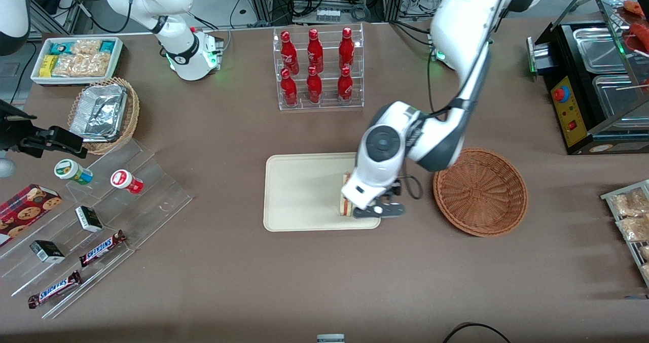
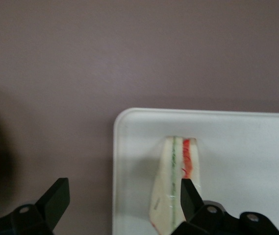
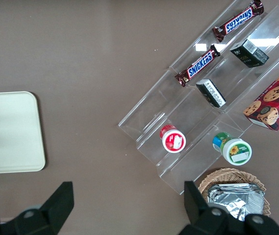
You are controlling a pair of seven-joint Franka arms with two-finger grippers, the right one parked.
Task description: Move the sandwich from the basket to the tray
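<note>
On the brown table (image 1: 228, 145), the sandwich (image 1: 346, 201) lay on the cream tray (image 1: 299, 191), at its end nearest the emptied wicker basket (image 1: 480, 191). The gripper (image 2: 122, 200) hovered just above it, fingers spread wide, grasping nothing. Cabling ran along the table's back edge.

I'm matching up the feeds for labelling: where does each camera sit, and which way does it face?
Front view: high, facing both arms, looking down on the table; the working arm's gripper is over the tray, beside the basket.
Left wrist view: looks down past open fingers at the sandwich.
Right wrist view: parked fingers above a snack rack.
All three views share the tray.
</note>
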